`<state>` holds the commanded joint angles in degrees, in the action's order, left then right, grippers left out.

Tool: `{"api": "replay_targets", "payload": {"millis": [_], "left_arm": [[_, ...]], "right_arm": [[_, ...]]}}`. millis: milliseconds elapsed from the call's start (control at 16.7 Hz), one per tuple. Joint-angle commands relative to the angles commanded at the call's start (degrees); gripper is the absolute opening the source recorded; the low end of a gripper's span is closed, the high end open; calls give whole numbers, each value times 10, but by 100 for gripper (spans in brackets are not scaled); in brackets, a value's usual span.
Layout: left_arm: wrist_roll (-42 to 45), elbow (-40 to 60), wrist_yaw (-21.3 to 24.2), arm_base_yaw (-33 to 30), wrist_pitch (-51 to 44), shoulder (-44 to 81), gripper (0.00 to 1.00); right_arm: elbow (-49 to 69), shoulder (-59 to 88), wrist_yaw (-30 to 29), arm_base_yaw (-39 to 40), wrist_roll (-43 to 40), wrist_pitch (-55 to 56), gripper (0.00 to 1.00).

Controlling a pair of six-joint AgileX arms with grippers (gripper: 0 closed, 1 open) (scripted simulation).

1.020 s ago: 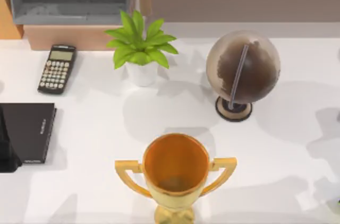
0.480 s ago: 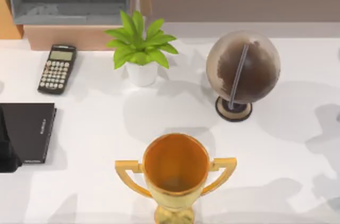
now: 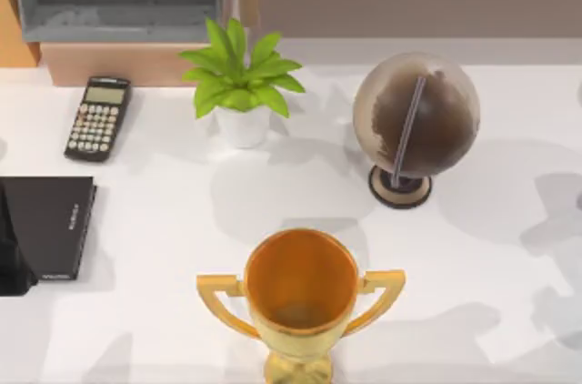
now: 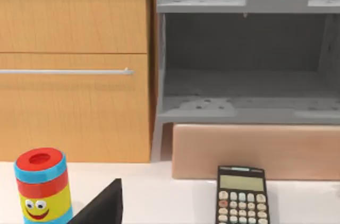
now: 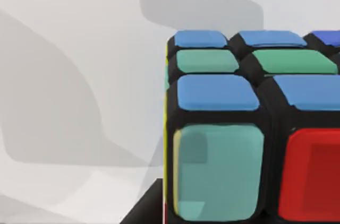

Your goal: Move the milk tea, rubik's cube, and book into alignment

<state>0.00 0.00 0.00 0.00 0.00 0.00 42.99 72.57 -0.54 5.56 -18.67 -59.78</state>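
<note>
While shadows at table's 4 o'clock edge shift between earlier top views and now, trophy, globe, plant, calculator and black notebook stay put. Right arm likely moving off-frame. Rubik's cube looms close under right wrist. Left gripper's jaws: cannot tell. Right gripper carrying cube; alignment not yet done.

Trophy near globe, plant, calculator (black notebook left)
</note>
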Motion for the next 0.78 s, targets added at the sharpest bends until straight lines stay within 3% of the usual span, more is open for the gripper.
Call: {"api": "replay_targets", "payload": {"millis": [240,780], "left_arm": [[0,0,0,0,0,0,100],[0,0,0,0,0,0,100]], "right_arm": [[67,42,-41,30,31,82,0],[262,123,-136,98,116,437,0]]}}
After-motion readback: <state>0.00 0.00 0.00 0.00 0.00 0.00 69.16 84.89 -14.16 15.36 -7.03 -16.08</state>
